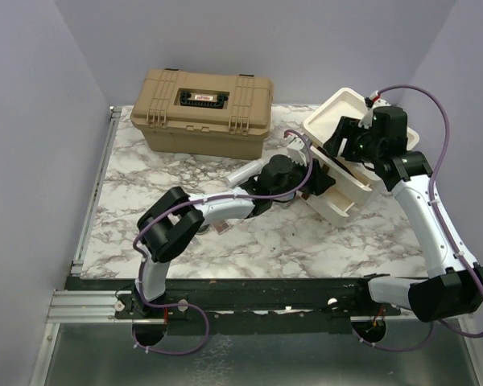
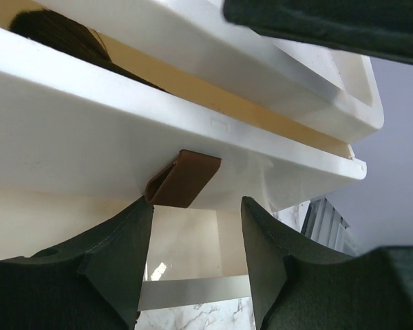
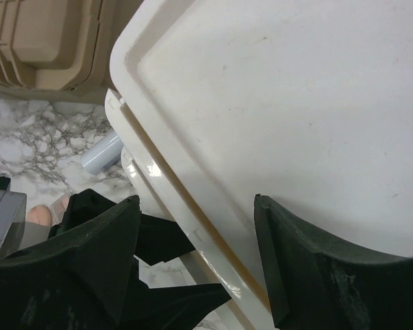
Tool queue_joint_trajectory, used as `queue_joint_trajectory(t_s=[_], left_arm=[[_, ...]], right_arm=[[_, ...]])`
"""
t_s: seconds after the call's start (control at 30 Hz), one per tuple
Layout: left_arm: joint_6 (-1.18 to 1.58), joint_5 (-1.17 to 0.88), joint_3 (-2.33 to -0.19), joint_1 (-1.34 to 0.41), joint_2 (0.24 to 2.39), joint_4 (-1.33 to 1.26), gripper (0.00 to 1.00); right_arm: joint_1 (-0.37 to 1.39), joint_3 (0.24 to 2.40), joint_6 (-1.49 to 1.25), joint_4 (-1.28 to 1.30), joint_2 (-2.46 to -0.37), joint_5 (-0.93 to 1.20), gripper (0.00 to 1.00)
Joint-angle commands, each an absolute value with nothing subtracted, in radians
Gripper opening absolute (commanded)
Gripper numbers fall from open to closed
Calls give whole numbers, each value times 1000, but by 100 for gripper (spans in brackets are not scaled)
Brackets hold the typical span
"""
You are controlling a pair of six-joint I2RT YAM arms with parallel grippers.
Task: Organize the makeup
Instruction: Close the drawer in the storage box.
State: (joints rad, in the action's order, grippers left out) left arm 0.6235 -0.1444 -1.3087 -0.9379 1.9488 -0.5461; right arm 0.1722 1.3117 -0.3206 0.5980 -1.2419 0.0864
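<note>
Left wrist view: left gripper (image 2: pixel 197 223), spread, faces the drawer tab (image 2: pixel 184 179) at 12 o'clock; brush (image 2: pixel 55 33) lies beyond at 11 o'clock. Right gripper (image 3: pixel 196 206) spread over the box (image 3: pixel 296 103).

I see a marbled worktop (image 1: pixel 306 241). A tan case (image 1: pixel 201 108) sits toward its far left. A white box (image 1: pixel 338 121) at the far right looks tilted, and a pale tube (image 1: pixel 243 171) lies between them.

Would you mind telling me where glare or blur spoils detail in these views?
Top external: evenly lit, sharp. Left wrist: white box bright, close and soft; jaws dark, featureless. Right wrist: glare streaks along the box's edge.
</note>
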Motion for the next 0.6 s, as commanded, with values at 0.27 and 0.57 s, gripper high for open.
queue_joint_trajectory(t_s=[0.27,0.57], left_arm=[[659,-81,-1301,-970,2027,-797,58],[689,-64,-1351,-986,2098,-860,58]], right_arm=[[158,1265,-347,605,-1243,228,71],[158,1244,-367,592,-1218,207,71]])
